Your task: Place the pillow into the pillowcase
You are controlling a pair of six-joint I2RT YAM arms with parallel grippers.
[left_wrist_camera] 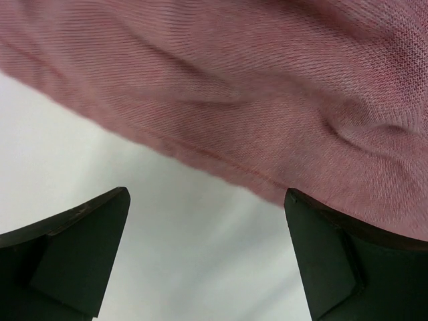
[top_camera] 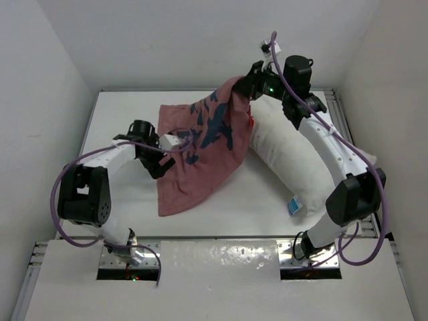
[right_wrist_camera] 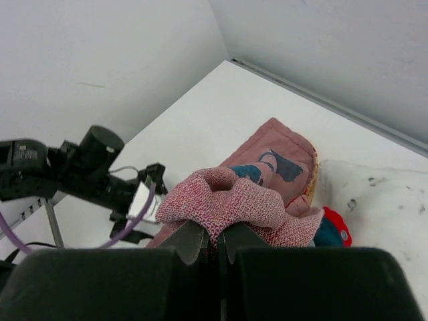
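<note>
The right hand (top_camera: pixel 245 89) pinches a bunch of the pillowcase (top_camera: pixel 200 157) up near the table's (top_camera: pixel 120 114) far edge, likely to open it; the left hand (top_camera: pixel 172 143) hangs spread beside the cloth, gripping nothing; the pillow (top_camera: pixel 287 157) lies along the right edge, not yet inside.

There are 1 pillow (top_camera: pixel 281 150) at the right, 1 pillowcase (top_camera: pixel 200 167) in the middle, 1 table (top_camera: pixel 120 120), and 2 robot arms: 1 left arm (top_camera: pixel 110 160), 1 right arm (top_camera: pixel 328 144).

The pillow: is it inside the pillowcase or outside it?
Outside. The pillow lies bare on the table beside the pillowcase, which the right gripper pinches at one edge.
</note>
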